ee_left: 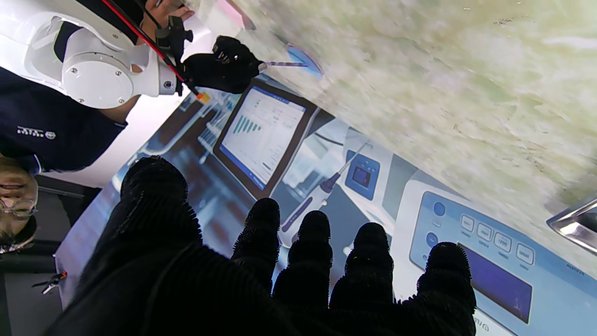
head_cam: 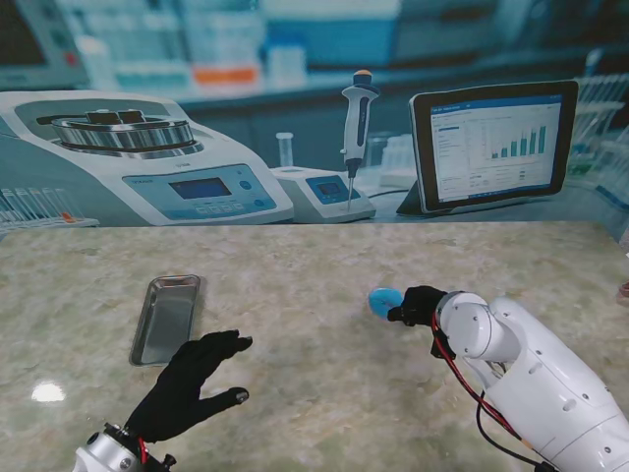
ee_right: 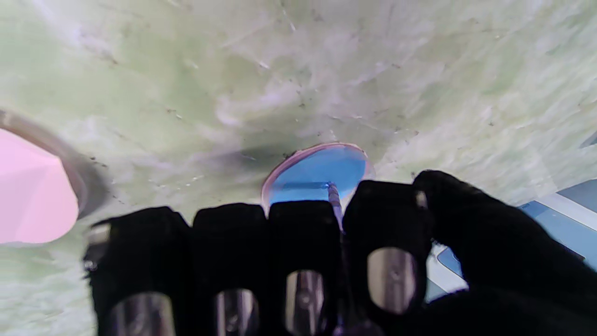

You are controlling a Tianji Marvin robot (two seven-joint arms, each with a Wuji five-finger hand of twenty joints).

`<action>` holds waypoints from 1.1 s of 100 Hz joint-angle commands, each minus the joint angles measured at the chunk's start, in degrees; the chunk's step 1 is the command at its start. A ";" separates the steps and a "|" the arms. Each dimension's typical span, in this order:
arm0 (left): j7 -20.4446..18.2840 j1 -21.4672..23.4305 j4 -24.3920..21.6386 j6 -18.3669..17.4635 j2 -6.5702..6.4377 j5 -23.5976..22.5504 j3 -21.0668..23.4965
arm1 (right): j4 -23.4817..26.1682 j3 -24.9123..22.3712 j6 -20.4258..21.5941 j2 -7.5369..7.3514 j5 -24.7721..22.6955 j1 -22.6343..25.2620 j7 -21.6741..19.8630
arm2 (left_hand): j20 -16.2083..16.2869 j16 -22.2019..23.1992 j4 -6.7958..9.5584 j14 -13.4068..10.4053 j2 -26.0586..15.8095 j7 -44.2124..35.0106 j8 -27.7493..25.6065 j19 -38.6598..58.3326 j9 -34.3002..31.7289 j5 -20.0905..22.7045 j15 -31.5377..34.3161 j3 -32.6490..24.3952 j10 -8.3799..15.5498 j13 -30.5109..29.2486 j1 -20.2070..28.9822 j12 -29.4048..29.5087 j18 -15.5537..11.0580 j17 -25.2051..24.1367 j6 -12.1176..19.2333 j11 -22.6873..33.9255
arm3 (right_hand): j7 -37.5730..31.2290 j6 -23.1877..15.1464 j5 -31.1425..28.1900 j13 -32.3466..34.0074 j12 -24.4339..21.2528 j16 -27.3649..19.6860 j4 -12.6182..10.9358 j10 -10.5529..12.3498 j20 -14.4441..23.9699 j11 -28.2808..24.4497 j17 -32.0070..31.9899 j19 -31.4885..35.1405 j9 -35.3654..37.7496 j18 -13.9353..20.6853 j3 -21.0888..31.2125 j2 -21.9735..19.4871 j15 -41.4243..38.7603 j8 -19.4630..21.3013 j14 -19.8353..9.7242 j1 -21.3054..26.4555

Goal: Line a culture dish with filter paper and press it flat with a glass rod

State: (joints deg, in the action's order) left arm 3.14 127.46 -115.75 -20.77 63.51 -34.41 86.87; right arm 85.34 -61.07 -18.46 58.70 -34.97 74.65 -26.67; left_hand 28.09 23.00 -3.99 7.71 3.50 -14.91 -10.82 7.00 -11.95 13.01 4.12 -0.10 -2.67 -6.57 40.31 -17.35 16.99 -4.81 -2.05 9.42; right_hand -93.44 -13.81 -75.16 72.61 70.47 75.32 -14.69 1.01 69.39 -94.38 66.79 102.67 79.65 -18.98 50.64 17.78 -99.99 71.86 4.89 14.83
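Marble table (head_cam: 324,265), bearing an empty steel tray (head_cam: 165,319) at left, well apart from the work. Left hand (head_cam: 189,385) hovers with fingers spread, holding nothing. Right hand (head_cam: 421,305), fingers curled around the glass rod (ee_right: 334,196), sets its tip on the blue filter paper in the culture dish (ee_right: 317,170) at mid-table. Risk: slanted pressure could skid the unsteadied dish or crease the paper. A pink-lined dish (ee_right: 32,191) lies nearby, unobstructing.
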 commanded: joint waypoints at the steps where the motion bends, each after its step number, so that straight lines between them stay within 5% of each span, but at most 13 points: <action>1: -0.26 0.27 -0.23 0.17 -0.03 -0.11 0.08 | -0.88 0.55 -0.62 -0.04 -0.09 -0.01 -0.55 | -2.39 -0.69 1.67 -1.90 -1.54 1.32 0.65 -2.25 2.16 -0.53 -0.98 1.33 0.04 2.05 0.87 1.23 -2.15 -0.22 -0.53 -0.77 | -6.38 4.01 -2.91 2.35 0.71 2.36 -1.59 3.73 1.65 -6.25 2.42 17.31 2.88 0.98 -0.03 -0.48 -6.83 0.99 -6.61 -1.77; 34: -0.38 0.34 -0.36 0.14 -0.02 0.00 0.38 | -1.07 -0.61 -2.56 -0.08 -2.05 0.63 -0.09 | -2.39 -0.68 1.67 -2.01 -1.57 1.34 0.67 -2.25 2.16 -0.48 -0.96 1.33 0.11 1.99 0.89 1.22 -2.16 -0.21 -0.55 -0.77 | -6.38 4.00 -2.91 2.35 0.69 2.34 -1.56 3.68 1.63 -6.23 2.42 17.31 2.89 0.98 -0.08 -0.47 -6.83 0.99 -6.57 -1.69; 67: -0.20 0.35 -0.42 -0.32 0.04 0.22 0.52 | 3.89 -4.58 -0.50 -0.02 -1.28 4.97 0.13 | -2.39 -0.70 1.66 -1.83 -1.55 1.44 0.72 -2.25 2.13 -0.48 -0.98 1.36 0.07 2.03 0.85 1.21 -2.13 -0.21 -0.58 -0.73 | -6.38 4.00 -2.91 2.34 0.65 2.32 -1.51 3.62 1.63 -6.24 2.40 17.31 2.89 0.88 -0.08 -0.47 -6.84 0.99 -6.48 -1.69; 110: -0.44 0.39 -0.66 0.11 0.00 0.46 0.23 | 4.15 -2.72 -0.79 -0.60 -2.60 5.05 -2.11 | -2.40 -0.69 1.67 -1.91 -1.59 1.35 0.67 -2.25 2.15 -0.48 -0.97 1.33 0.13 2.02 0.89 1.22 -2.16 -0.20 -0.55 -0.74 | -6.38 4.00 -2.91 2.36 0.58 2.27 -1.34 3.82 1.52 -6.21 2.47 17.31 2.89 1.25 -0.41 -0.64 -6.79 0.99 -6.80 -1.55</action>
State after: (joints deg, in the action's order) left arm 3.02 127.49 -115.89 -20.85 63.52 -34.12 87.18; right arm 89.69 -64.12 -18.61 58.12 -37.27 79.50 -28.29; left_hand 28.08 22.99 -3.99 7.71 3.50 -14.90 -10.81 7.00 -11.95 13.01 4.12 -0.09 -2.67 -6.57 40.31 -17.35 16.98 -4.81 -2.07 9.42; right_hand -93.44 -14.06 -75.16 72.61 70.50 75.32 -14.69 1.24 69.39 -94.55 66.79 102.67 79.65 -18.97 50.64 17.77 -100.00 71.85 4.69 14.83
